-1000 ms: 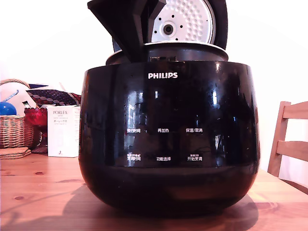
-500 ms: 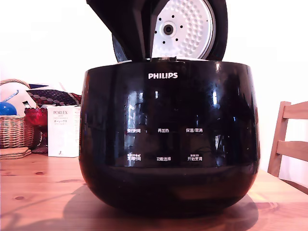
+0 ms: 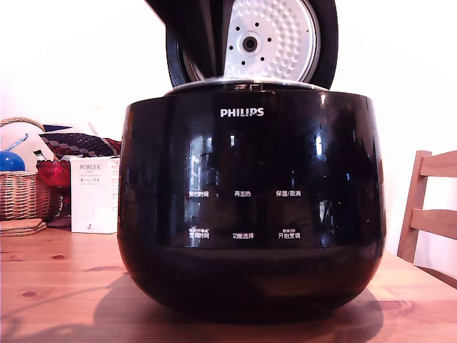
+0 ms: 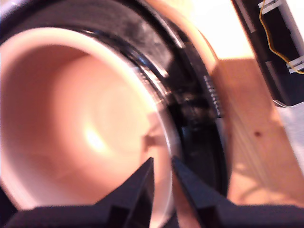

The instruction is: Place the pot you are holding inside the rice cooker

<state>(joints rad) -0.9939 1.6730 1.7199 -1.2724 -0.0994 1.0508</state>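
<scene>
Holding entry: one round dark-grey metal inner pot [image 4: 71, 118] with a flared rim, its inside pale in the wrist view. It sat sunk in the large glossy black Philips rice cooker [image 3: 250, 214]. Only a thin grey line of rim showed above the body, beneath the open round lid [image 3: 271, 39] with its white dimpled plate.

The black two-fingered gripper [image 4: 164, 190] was pinched on the pot's rim, one finger inside and one outside, toward the exterior view's left.

Handling, as judged: rigid, fairly heavy, smooth and slippery. The thin rim was the only purchase, and a one-sided pinch was apt to let it tilt. Full seating could not be confirmed.
</scene>
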